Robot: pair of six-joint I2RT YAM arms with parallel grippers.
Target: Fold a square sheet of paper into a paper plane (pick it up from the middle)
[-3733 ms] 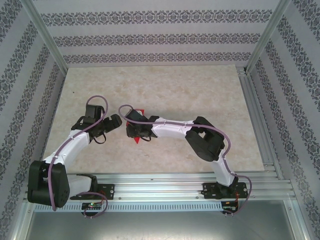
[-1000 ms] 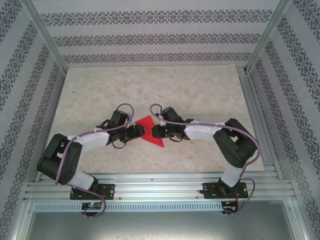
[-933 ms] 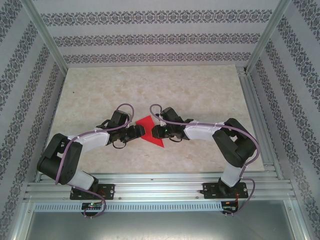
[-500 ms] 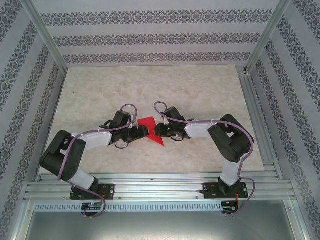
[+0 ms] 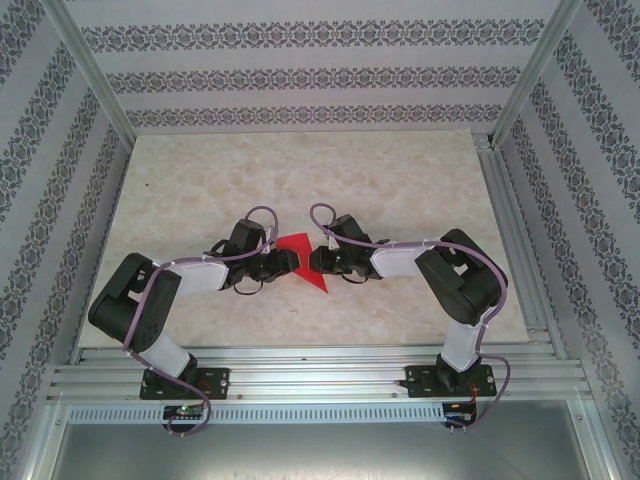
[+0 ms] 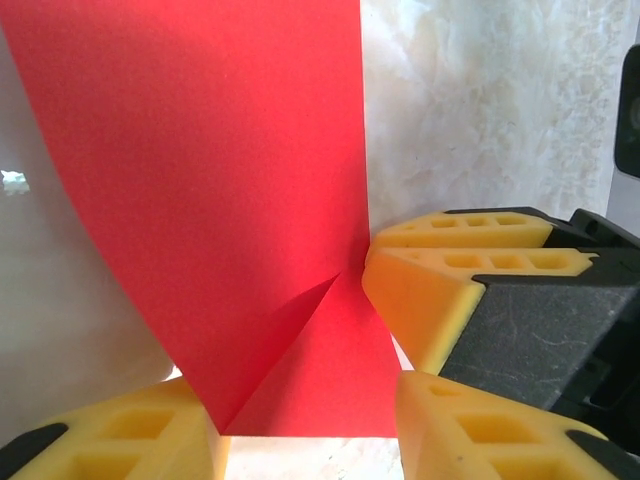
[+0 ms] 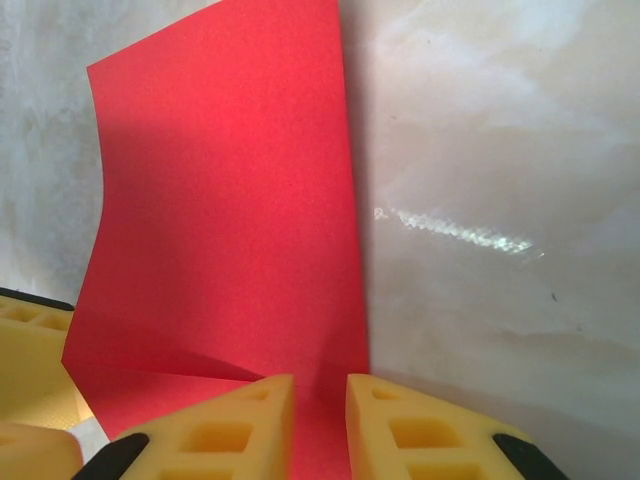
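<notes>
Marbled worktop (image 5: 300, 170) | arms (image 5: 400, 262) bent inward | bright red square sheet of paper (image 5: 314, 276), corner pointed nearward | right gripper (image 7: 318, 410) partly open at its edge | left gripper (image 6: 305, 430) spread

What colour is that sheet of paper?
Bright red, unmarked; the square sheet of paper shows best in the right wrist view.

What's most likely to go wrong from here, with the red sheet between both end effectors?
1. The right end effector seems set to pinch the square sheet of paper only at its edge; a tug may slip or tear it.
2. The left end effector straddles a corner with a slanted crease; closing there may set a crooked fold.
3. Both end effectors sit very close, so they might collide.
</notes>
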